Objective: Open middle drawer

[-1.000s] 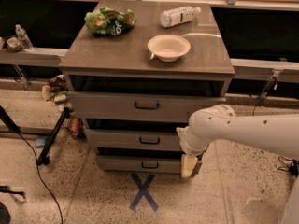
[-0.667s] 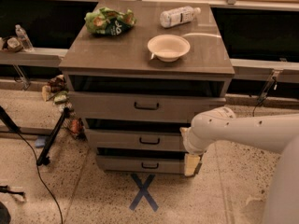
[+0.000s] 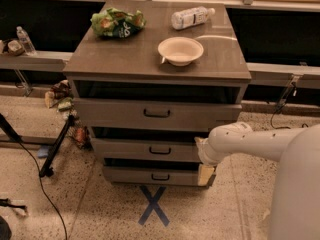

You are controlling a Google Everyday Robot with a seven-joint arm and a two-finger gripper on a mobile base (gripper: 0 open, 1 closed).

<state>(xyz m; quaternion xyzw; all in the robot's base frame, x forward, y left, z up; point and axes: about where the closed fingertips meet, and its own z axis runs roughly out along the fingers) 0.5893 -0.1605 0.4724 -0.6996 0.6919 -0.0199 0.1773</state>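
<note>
The middle drawer (image 3: 125, 149) is the second grey-brown front of the cabinet, with a small dark bar handle (image 3: 160, 150) at its centre. Its front stands a little forward of the cabinet, with a dark gap above it. My white arm (image 3: 250, 141) reaches in from the right, its rounded joint against the drawer's right end. My gripper (image 3: 205, 173) hangs below that joint, at the right end of the lowest drawer (image 3: 150, 175), well right of the middle drawer's handle. It holds nothing that I can see.
The top drawer (image 3: 115, 113) sits above. On the cabinet top (image 3: 125, 59) are a green bag (image 3: 116, 22), a white bowl (image 3: 180, 50) and a plastic bottle (image 3: 191, 17). A blue X (image 3: 153, 205) marks the floor in front. A black stand and cables (image 3: 52, 151) lie at left.
My arm has edged slightly to the right beside the cabinet's right end. The drawers have not visibly moved.
</note>
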